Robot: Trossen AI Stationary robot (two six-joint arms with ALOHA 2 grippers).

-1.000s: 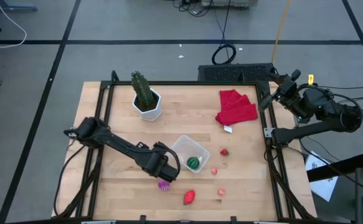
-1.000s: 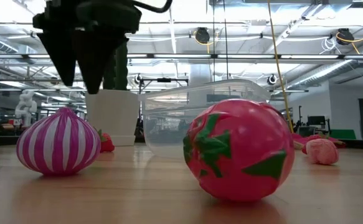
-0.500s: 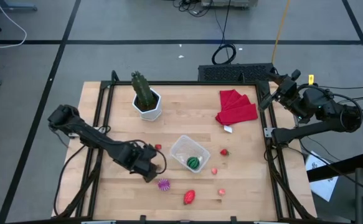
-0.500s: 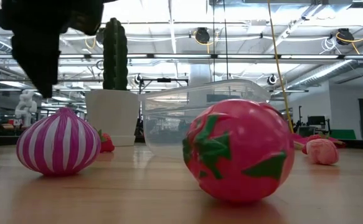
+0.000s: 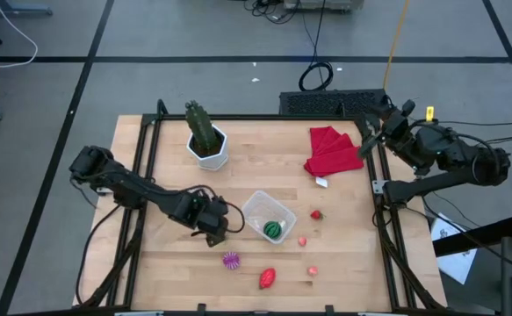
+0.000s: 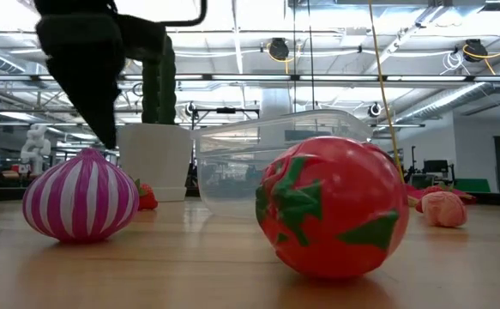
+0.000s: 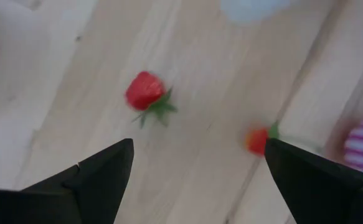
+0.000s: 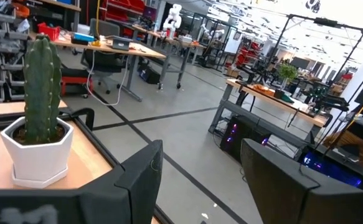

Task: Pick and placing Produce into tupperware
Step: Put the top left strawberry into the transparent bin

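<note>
Hovering with fingers apart, the left gripper [image 5: 213,230] has a striped onion [image 5: 231,260] just below-right, the container [image 5: 268,217] beside it; right gripper [image 5: 371,133] open, near cloth [image 5: 333,149].

Clear tupperware [image 5: 267,217] sits open at frame centre, green striped melon [image 5: 275,229] inside. Purple striped piece [image 5: 231,260] and red tomato [image 5: 267,278] lie lower centre; pink berries [image 5: 312,271] to the lower right (small, loose).

We see a grey floor [image 5: 54,96] crossed by dark lines around the wooden table [image 5: 176,180]; overhead, white ceiling beams [image 6: 335,79] and lamps; beyond, workbenches [image 8: 116,50], red shelving [image 8: 122,9] and an office chair [image 8: 103,59].
</note>
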